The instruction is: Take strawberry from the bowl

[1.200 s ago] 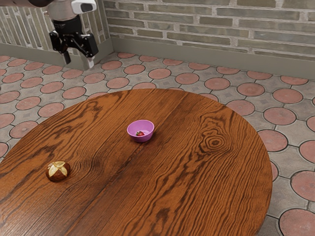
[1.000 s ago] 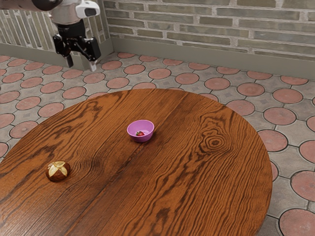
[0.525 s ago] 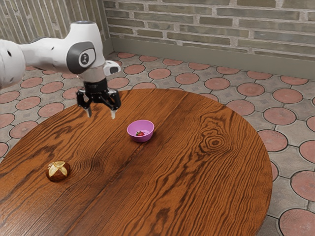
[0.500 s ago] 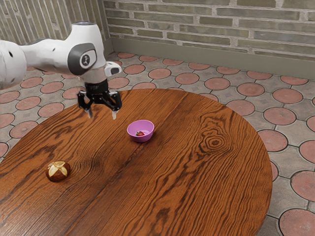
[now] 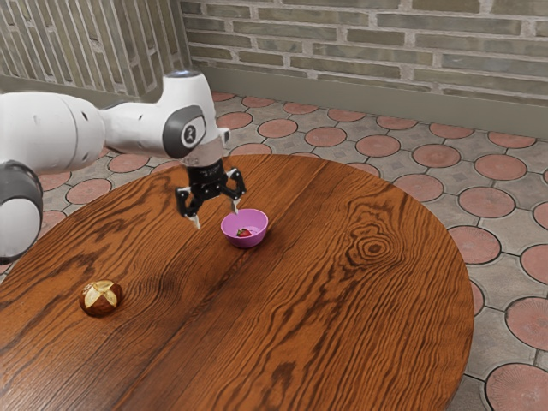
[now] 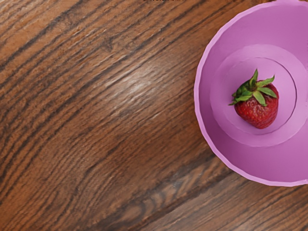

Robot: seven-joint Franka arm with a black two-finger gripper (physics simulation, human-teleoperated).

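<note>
Red, green-leaved strawberry (image 6: 259, 110) lying on floor of round pinkish-purple bowl (image 6: 236, 154); bowl sitting upright on wooden worktop (image 6: 96, 120).

The bowl (image 6: 260, 161) looks like smooth plastic, the table (image 5: 342, 325) (boldly grained) like wood with a soft sheen.

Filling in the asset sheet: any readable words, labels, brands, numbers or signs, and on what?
No text is readable.
White robot arm, dark grey round joint cap: pale mark, too small to read.
Wrist view's top edge: dark marks, cut off, unreadable.
Pink-purple round bowl: none seen.
Red strawberry with green leaves: none.
Round brown-and-cream object: none seen.
</note>
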